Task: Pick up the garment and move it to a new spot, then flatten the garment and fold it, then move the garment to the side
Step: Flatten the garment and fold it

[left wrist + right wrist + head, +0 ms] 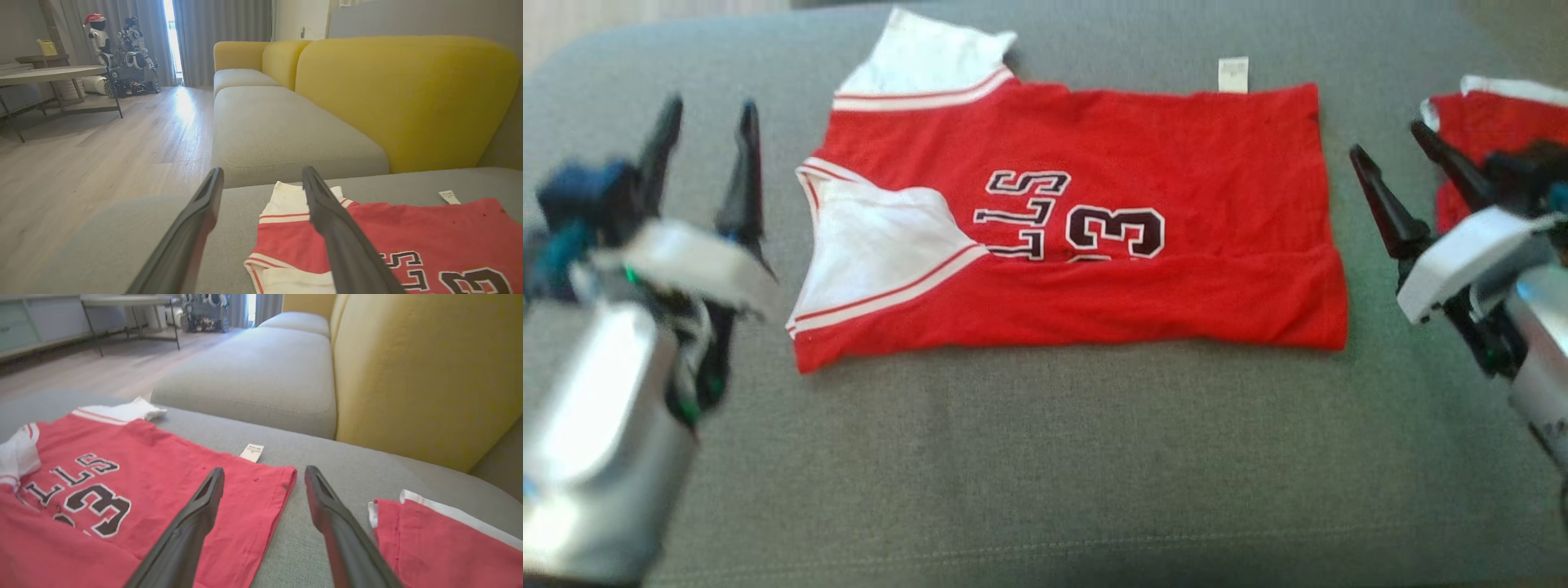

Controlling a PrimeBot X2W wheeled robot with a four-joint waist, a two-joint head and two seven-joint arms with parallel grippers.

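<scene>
1. While I look down through the head camera, the garment point(1078, 237), a red jersey with white sleeves and a dark number, lies flat on the grey cushion point(1045, 457), folded into a long rectangle.
2. Its neck end points toward the left hand point(711, 104) and its hem end points toward the right hand point(1386, 139). The near long edge of the garment is folded over and hides the lower part of the number.
3. A small white label point(1232, 73) sticks out from the far edge of the garment.
4. The left hand stands just beside the neck end of the garment, apart from the cloth. Its two dark fingers are spread wide and have hold of nothing.
5. The right hand stands just beside the hem end of the garment, also apart from the cloth. Its fingers are spread wide as well, and they are empty.
6. A second red cloth point(1494, 122) with white trim lies past the hem end of the garment, on the far side of the right hand.
7. Behind the garment, the wrist cameras show me a yellow backrest point(408, 102) and a pale seat cushion point(282, 130).
</scene>
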